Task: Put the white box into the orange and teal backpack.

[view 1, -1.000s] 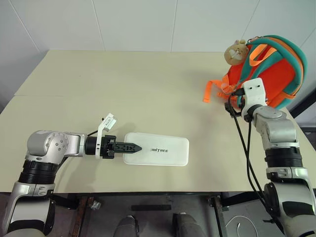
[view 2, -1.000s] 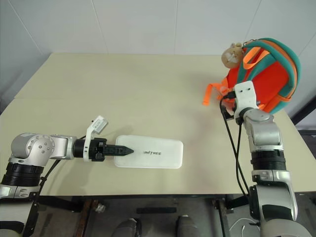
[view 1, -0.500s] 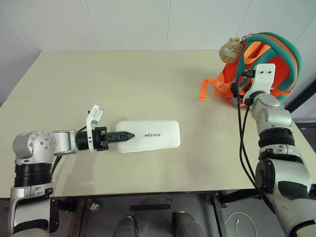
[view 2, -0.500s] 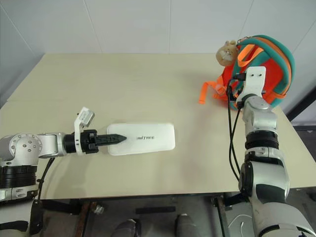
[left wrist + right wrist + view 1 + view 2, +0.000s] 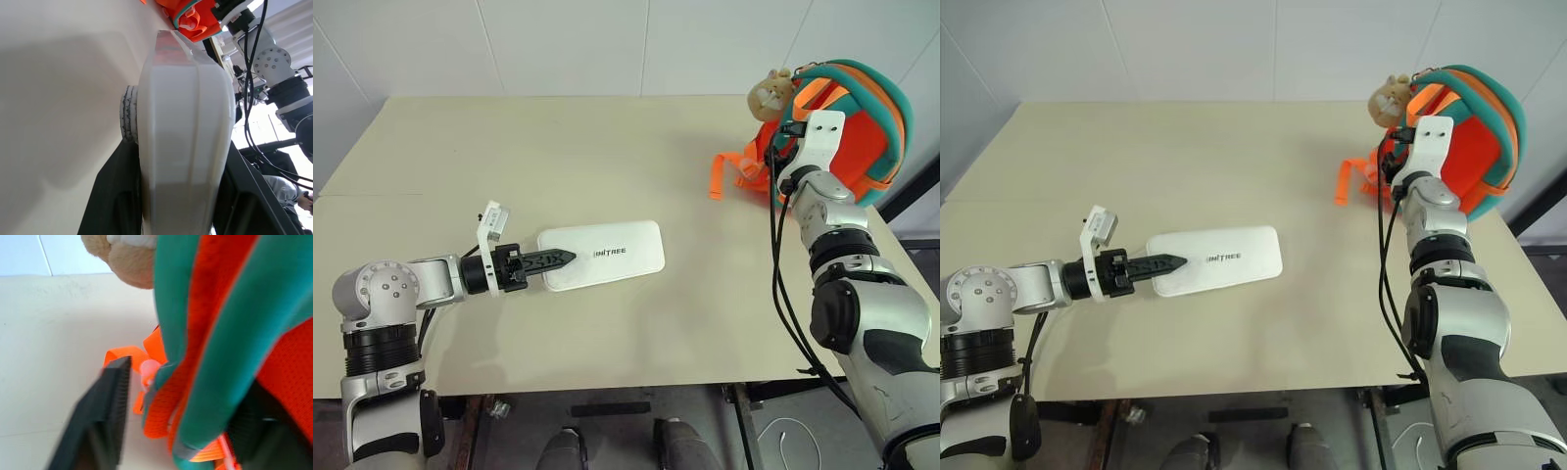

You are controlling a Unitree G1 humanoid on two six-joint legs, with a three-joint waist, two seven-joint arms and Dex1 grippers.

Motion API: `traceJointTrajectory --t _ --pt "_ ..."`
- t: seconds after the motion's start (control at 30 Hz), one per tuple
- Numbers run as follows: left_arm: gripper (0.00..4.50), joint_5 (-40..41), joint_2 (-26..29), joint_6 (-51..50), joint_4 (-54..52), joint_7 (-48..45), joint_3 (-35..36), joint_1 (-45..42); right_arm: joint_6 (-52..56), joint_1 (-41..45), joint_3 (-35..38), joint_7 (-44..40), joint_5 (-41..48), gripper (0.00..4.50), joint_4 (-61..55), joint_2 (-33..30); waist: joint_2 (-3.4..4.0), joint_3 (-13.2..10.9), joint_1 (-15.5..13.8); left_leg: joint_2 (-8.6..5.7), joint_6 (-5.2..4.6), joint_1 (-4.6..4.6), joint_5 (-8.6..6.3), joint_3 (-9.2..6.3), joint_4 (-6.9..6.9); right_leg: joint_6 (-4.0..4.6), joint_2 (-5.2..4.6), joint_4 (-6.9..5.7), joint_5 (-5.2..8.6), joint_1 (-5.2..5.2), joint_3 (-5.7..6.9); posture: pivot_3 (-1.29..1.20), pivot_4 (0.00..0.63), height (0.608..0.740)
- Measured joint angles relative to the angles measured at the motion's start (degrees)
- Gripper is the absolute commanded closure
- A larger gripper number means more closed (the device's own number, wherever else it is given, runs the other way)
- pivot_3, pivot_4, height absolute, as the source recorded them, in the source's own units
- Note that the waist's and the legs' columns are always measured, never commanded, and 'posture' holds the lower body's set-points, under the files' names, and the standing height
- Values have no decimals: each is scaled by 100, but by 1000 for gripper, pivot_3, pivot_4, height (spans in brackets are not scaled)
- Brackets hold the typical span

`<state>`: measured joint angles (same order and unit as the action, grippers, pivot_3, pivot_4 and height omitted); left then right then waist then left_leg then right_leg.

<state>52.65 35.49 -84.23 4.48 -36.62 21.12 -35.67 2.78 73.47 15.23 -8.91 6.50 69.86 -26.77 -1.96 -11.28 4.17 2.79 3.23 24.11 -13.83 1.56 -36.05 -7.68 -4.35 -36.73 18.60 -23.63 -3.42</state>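
Left end effector (image 5: 560, 259) is clamped on the near short end of the white box (image 5: 607, 265), 1 black finger lying along the top face; in the left wrist view the box edge sits between both fingers. The box is flat, lettering up, at mid-bench (image 5: 607, 157). The orange and teal backpack (image 5: 857, 127) stands upright at the far right corner, tan plush hamster (image 5: 770, 93) at its upper left. Right end effector (image 5: 181, 416) straddles a teal and orange strap (image 5: 205, 333), fingers (image 5: 105, 416) partly apart; grip cannot be told.
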Motion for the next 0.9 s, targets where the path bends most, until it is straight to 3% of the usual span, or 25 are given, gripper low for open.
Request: traceJointTrajectory --t 0.13,0.17,0.57,0.77,0.9 --pt "3197 0 -2 0 -2 80 116 7 -27 0 3 -171 23 4371 -4 10 0 0 57 0 3 -2 2 0 -4 0 0 -10 0 0 0 0 150 740" --pt "3197 0 -2 4 0 84 133 6 -25 0 4 -246 52 4499 -15 14 0 0 68 0 4 -3 3 0 -4 0 0 -13 0 0 -1 0 150 740" --pt "3197 -46 88 185 298 72 123 -289 504 -358 31 -1309 576 4500 -1484 106 1 0 65 1 6 -3 6 -1 -2 0 1 -17 0 -3 0 0 150 740" --pt "3197 -167 243 440 574 -30 21 -438 1414 -1083 -152 -2074 1000 4500 -3282 202 2 -1 78 4 8 -1 7 2 0 0 1 -24 0 -11 -1 0 150 740" --pt "3197 -352 630 737 941 -176 23 -558 2249 -1414 -247 -2447 1397 4500 -4457 174 2 -1 81 7 9 -2 7 3 0 0 4 -27 0 -14 -1 0 150 740"
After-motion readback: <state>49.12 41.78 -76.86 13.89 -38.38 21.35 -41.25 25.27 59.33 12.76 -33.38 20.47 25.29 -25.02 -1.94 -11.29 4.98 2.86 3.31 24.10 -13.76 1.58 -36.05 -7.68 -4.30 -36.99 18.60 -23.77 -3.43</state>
